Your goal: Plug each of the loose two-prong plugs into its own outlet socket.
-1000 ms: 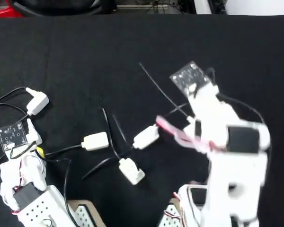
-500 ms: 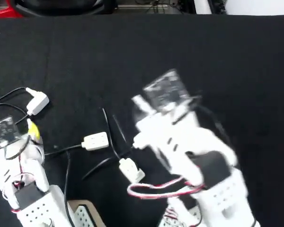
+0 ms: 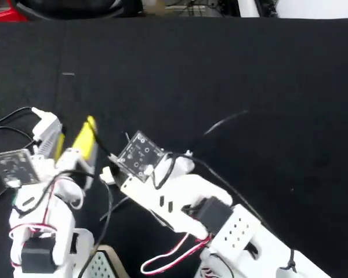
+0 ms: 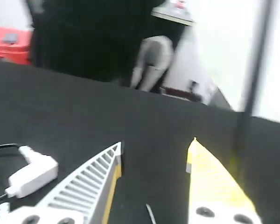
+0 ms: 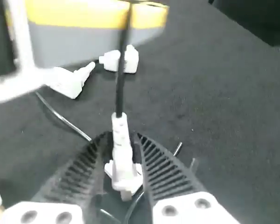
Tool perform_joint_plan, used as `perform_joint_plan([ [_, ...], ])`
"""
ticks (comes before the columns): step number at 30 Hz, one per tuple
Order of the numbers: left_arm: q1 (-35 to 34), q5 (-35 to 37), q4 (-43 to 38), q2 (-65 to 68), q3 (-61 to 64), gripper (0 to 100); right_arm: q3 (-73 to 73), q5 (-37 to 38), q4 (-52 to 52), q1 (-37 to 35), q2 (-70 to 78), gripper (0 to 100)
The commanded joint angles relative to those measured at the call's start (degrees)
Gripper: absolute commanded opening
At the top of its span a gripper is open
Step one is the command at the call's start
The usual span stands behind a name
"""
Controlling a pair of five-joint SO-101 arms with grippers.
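The right arm's fingers [image 5: 161,170] were closed on a white two-prong plug [image 5: 122,168]. It sat squarely between them, with its black cable [image 5: 121,84] running straight out past the tips. The step in hand looked like carrying this plug to a socket. A white block [image 3: 108,172] lay on the bench [image 3: 249,69] close under the right wrist and was probably that socket, though too little of it showed to be sure.

To do the step well, the grip should stay firm and centred so the plug cannot twist. The prongs should be lined up with the slots before any push, and the push should run straight along the plug's own axis. A loose socket would likely slide, so it needed bracing. The left arm's fingers [image 4: 210,182] were spread apart with nothing between them and could serve for that. They stood just ahead of the right fingertips, so the two arms were close enough to risk a knock. The cable's slack also wanted watching, lest it drag the plug askew.

The held plug was small and white, with a narrow neck where the cable entered and a broader body deeper between the fingers. Its prongs could not be made out. A second plug [image 4: 32,170], also white and on a dark lead, lay on the bench just outside the ribbed left finger, apart from it.
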Motion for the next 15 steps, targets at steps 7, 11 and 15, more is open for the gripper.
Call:
perform_joint_plan([
  [7, 10.9, -9.1, 5.5, -0.2, -4.8, 23, 0.0, -0.6, -6.2, -0.5, 6.4, 1.1],
  [11, 2.9, -11.1, 6.9, -0.2, -6.2, 23, -1.7, -0.7, -8.3, -0.4, 15.3, 1.1],
  [15, -10.3, -14.5, 8.5, -0.2, -4.8, 23, -6.7, -6.5, -8.3, 1.8, 25.5, 1.1],
])
